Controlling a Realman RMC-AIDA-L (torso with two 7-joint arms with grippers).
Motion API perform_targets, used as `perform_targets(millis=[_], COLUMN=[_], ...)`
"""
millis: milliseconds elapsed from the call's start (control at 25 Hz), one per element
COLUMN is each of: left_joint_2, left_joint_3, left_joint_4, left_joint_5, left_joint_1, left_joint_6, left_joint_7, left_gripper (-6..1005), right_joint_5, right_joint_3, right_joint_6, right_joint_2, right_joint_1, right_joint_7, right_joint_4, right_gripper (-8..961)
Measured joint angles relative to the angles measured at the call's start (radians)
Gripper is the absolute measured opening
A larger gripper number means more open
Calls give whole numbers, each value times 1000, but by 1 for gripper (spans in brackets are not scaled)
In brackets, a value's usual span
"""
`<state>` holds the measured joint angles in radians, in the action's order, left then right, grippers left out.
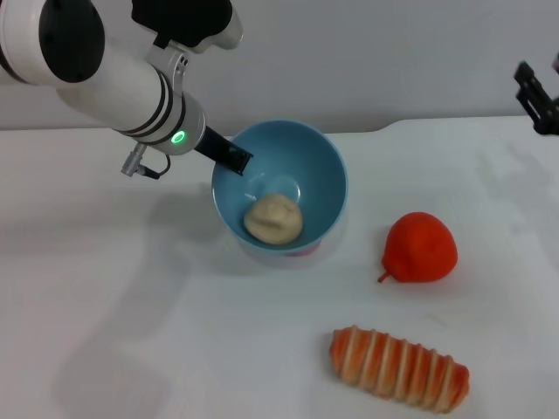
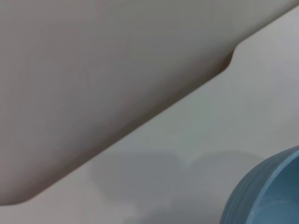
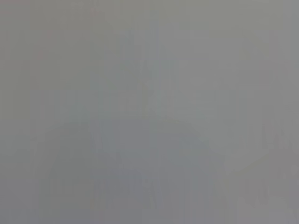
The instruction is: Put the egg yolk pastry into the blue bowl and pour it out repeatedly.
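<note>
The blue bowl point(image 1: 325, 175) is tilted up on its side, its round mouth facing toward the robot and slightly upward, its base lifted toward the back wall; a bit of pink shows under its lower edge. It is smooth, light blue, with a glossy inside. The left hand point(image 1: 232, 157) grips the bowl's rim on the robot's left, one dark finger point(image 1: 225, 154) lying inside the wall, so the hand is closed on the bowl. In the left wrist view only a curved piece of the bowl's ribbed outer wall point(image 2: 266, 196), rim and inside shows against the white worktop point(image 2: 224, 121).

The egg yolk pastry point(image 1: 273, 218) lies inside the bowl against its lower wall, near the rim. It is a pale beige, matte, roundish lump with a shallow crease on top, slightly wider than tall, its longer axis running across the head view.

On the worktop point(image 1: 131, 332) to the right of the bowl, apart from it, sits a red fruit point(image 1: 421, 248) with a pointed tip. Nearer the robot lies a long orange-striped bread loaf point(image 1: 399, 368), its length slanting from left to right.

The right hand point(image 1: 534, 98) is at the far right edge, raised clear of the worktop; I cannot tell how its fingers stand
</note>
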<state>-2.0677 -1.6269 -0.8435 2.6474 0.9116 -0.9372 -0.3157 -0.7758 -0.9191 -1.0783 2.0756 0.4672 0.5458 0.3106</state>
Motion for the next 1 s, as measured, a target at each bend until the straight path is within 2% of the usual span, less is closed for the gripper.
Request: perform_targets(millis=[160,320,560,760,1000], left_joint_2=[0,1,0,0,3], left_joint_3=[32,65,125,270,314], left_joint_4=[-2,-18,-80,-209,-319], left_joint_5=[-14,-27,-31,-29,-26], left_joint_1=[-3,-10,-21,-84,-158], left_joint_6=[43,84,182,357,539], left_joint_7=[0,0,3,7,0], left_gripper=[-1,0,0,-1,-1], right_joint_5=[69,182,193,190,185], right_joint_3=[15,18,19,37,61], right_joint_6=[-16,-64,-93,-88,-93], right_joint_2=[4,5,5,5,4], right_joint_1=[-31,-39,-59,-79,-115], right_joint_7=[6,-69,-114,-115,-115], right_joint_4=[-48,-153,-241,-270,-283], right_gripper=[502,502,502,502,502])
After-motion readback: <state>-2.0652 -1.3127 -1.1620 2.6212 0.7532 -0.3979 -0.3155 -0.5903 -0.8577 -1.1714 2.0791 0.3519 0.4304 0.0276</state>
